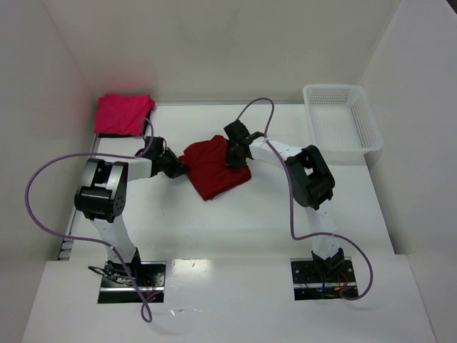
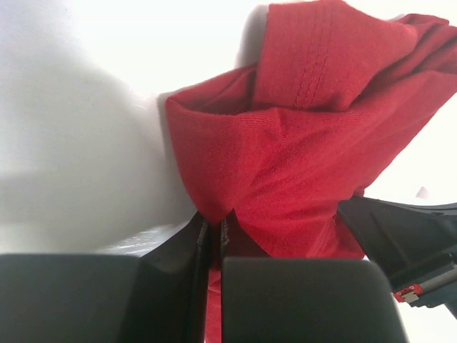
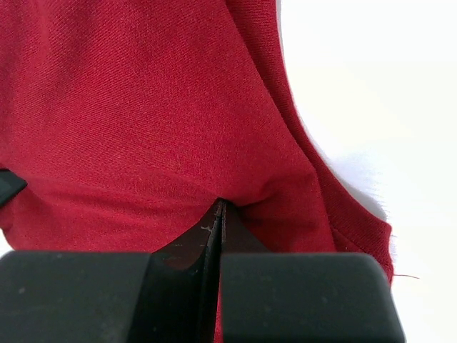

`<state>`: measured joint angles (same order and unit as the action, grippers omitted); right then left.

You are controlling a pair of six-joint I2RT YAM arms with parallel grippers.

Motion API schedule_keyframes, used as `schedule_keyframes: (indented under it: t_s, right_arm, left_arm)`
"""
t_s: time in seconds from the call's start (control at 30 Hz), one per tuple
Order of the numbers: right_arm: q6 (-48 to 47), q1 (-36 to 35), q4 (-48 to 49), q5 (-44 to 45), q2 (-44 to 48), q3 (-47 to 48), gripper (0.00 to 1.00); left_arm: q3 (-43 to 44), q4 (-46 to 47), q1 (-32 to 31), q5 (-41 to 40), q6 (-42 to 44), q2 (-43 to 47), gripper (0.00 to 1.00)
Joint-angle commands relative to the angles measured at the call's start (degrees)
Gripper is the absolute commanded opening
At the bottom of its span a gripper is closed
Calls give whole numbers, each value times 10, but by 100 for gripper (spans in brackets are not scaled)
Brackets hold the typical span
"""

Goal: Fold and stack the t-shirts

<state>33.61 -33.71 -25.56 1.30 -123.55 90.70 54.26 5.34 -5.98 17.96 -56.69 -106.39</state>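
Left gripper [image 2: 213, 230] is pinched tight on the red shirt [image 2: 300, 164]. Its wrist view shows a fold of cloth running down into the narrow slit between the fingers. Right gripper [image 3: 220, 213] is clamped as well, fingers pressed together with a pucker of the same shirt caught at their tips.

Just ahead of the left jaws the cloth rises in a rumpled heap with a stitched hem showing near the top, and a dark part of the other arm sits just to the right. Ahead of the right jaws it's a broad, smoother spread of red, with bare white table [image 3: 371, 107] off to the right.

Only the overhead view shows the full layout. The shirt is bunched on the table between the two grippers, the left one biting its left edge and the right one on its far edge. Beyond the left jaws, well apart in the far left corner, lies the pink shirt [image 1: 123, 113], folded. Far off to the right of the right jaws stands a white basket [image 1: 341, 118].
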Motion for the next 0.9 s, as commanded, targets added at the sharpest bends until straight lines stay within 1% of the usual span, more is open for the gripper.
schedule_keyframes:
  t_s: [0.0,0.1,0.2,0.3,0.33,0.43,0.6,0.7,0.73,0.77,0.8,0.83,0.87]
  right_arm:
    - [-7,-1,-60,20,-3,-17,0]
    - [-7,-1,-55,20,2,-17,0]
    - [-7,-1,-31,13,8,-27,0]
    - [-7,-1,-14,6,22,-32,0]
    - [-7,-1,-14,6,22,-32,0]
    - [-7,4,-14,1,22,-25,0]
    - [-13,4,-1,6,44,-20,0]
    - [-13,4,5,0,44,-20,0]
    - [-13,4,5,0,44,-20,0]
    - [-13,4,11,-9,44,-20,0]
    - [-13,4,11,-9,44,-20,0]
    - [-13,4,11,-14,44,-20,0]
    - [-13,4,17,-14,44,-20,0]
  left_arm:
    - [-4,-60,1,-44,44,-7,0]
    - [2,-54,1,-27,60,-7,0]
    - [31,-61,1,-20,84,-7,0]
    - [94,-110,6,-39,138,-7,0]
    - [115,-149,6,-45,169,-15,0]
    - [170,-194,20,-53,205,-33,0]
    - [177,-205,43,-43,238,-26,0]
    - [204,-239,58,-21,267,-48,0]
    - [212,-245,58,-15,267,-58,3]
    - [212,-245,63,5,276,-72,10]
    - [218,-245,63,12,282,-72,28]
    - [219,-245,63,12,282,-78,38]
    - [212,-239,63,33,282,-78,47]
